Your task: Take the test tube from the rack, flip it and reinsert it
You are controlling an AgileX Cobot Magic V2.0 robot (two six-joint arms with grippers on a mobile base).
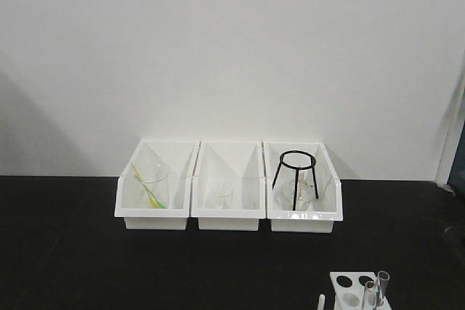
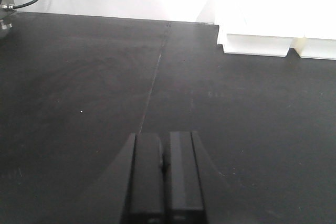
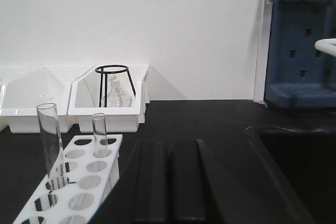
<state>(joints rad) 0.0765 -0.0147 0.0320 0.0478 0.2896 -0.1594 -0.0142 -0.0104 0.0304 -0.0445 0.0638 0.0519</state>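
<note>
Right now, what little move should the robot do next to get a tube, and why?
Probably open the right gripper and ease it left toward the nearer test tube. Both tubes stand upright in the rack, untouched, and the fingers look shut beside it.

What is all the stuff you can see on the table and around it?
test tubes: two, clear glass, standing upright in the rack, open ends up
rack: one, white, front right of the table
bins: three, white, in a row by the wall
beakers: two, clear, one in the left bin, one in the middle bin
tripod stand: one, black wire, in the right bin over a glass flask
table: one, black
left gripper: one, black, shut, empty
right gripper: one, black, shut, beside the rack
</note>
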